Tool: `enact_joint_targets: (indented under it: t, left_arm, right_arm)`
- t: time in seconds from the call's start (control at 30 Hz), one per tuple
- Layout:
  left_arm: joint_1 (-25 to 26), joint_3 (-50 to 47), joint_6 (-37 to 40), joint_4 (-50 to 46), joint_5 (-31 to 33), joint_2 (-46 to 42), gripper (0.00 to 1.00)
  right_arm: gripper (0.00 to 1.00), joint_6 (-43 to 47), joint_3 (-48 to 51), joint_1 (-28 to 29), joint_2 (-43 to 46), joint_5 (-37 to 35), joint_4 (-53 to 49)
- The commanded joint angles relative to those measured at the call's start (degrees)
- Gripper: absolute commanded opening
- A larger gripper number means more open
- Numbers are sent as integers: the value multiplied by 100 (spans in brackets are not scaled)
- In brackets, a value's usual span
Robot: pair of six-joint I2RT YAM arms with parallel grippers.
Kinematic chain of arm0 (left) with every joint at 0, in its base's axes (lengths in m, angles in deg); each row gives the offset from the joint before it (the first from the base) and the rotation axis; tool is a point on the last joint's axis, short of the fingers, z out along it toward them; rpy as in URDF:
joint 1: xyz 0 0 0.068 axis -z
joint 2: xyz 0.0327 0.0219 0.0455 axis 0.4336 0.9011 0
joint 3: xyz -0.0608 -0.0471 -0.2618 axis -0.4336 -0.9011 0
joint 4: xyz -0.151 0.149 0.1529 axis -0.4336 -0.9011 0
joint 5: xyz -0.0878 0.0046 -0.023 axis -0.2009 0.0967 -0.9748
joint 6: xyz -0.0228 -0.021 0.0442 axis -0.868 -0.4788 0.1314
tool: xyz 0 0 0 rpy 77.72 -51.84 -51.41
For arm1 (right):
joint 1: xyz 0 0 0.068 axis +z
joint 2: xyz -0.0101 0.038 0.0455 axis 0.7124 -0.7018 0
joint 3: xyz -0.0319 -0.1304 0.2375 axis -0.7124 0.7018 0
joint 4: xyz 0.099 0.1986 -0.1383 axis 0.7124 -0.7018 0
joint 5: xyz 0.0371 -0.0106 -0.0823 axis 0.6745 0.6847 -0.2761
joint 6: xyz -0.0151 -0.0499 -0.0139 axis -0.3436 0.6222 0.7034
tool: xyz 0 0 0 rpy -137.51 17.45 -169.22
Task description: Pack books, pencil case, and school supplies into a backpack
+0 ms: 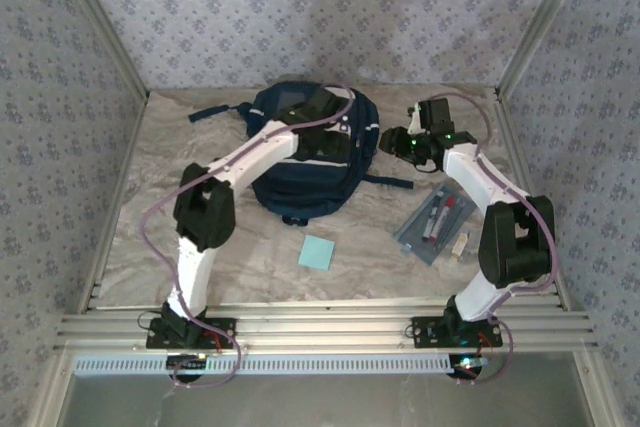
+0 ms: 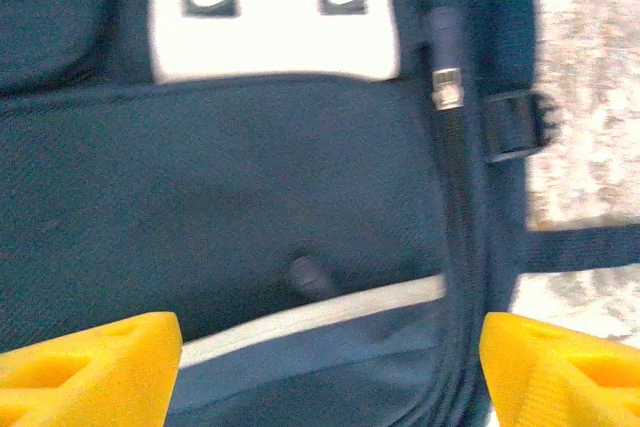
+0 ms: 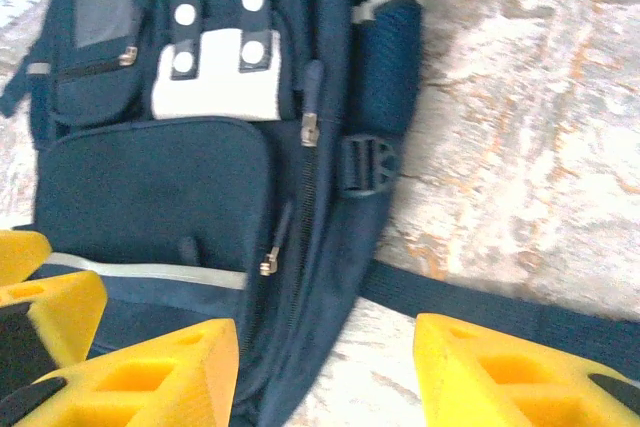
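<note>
— What lies closest to the arm bases?

— On the table [image 1: 250, 267], a small light-blue note pad [image 1: 318, 251] lies flat by itself. To its right and a little further back is the pencil case [image 1: 436, 217], lying at an angle, with red and dark pens showing through it. A pale thing [image 1: 458, 245] lies just beside its near corner, too small to name.

— And behind those?

— The backpack [image 1: 320, 192] lies mid-table, front side up. The left arm [image 1: 255, 152] crosses it and hides part of the front, and the left gripper [image 1: 322, 122] hangs over its far half. The right gripper [image 1: 390, 140] is just beside the backpack's right edge.

— Can you read the jaws from above?

— No, both are dark lumps there. The wrist cameras settle it. On the left, the yellow fingers [image 2: 90, 367] sit at the two bottom corners, wide apart, with nothing between them and navy fabric beneath. That picture is blurred, so I cannot tell whether they touch the cloth.

— And the right?

— Its fingers [image 3: 520, 377] also stand apart and empty, above the backpack's edge and a dark strap [image 3: 500, 307] that runs off across the table.

— What does that view add?

— The white patch [image 3: 215, 77] with its snaps, a zip pull [image 3: 268, 262] and a side buckle [image 3: 368, 162], none of which can be made out from above. A yellow block [image 3: 45, 292] pokes in at the left, cut off by the frame.
</note>
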Motion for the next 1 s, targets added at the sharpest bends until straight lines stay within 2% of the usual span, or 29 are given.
enact_joint_targets:
  t: [0.0, 0.2, 0.3, 0.47, 0.57, 0.7, 0.8, 0.9, 0.97]
  left_arm:
    - [175, 1014, 345, -1026, 231, 775, 73]
    - [510, 2861, 604, -2153, 849, 1991, 68]
    - [591, 3354, 627, -2513, 1080, 2360, 66]
    - [652, 3103, 573, -2475, 1198, 2494, 59]
    - [655, 3053, 521, -2588, 1504, 2597, 51]
    - [664, 3012, 481, -2658, 1483, 2512, 43]
    - [664, 3016, 430, -2675, 1321, 2305, 44]
    - [676, 2992, 354, -2716, 1040, 2012, 55]
    - [675, 2882, 349, -2695, 1027, 1820, 57]
  right_arm:
    - [50, 178, 300, -122, 247, -25, -143]
    - [45, 145, 506, -194, 305, 80, 19]
    - [43, 126, 553, -197, 297, 107, 57]
    - [40, 114, 567, -192, 275, 116, 74]
    - [39, 107, 572, -194, 279, 121, 88]
    - [38, 97, 575, -193, 298, 103, 76]
    - [38, 79, 563, -185, 286, 102, 78]
    - [38, 72, 540, -188, 285, 98, 67]
    - [38, 72, 538, -173, 270, 91, 62]
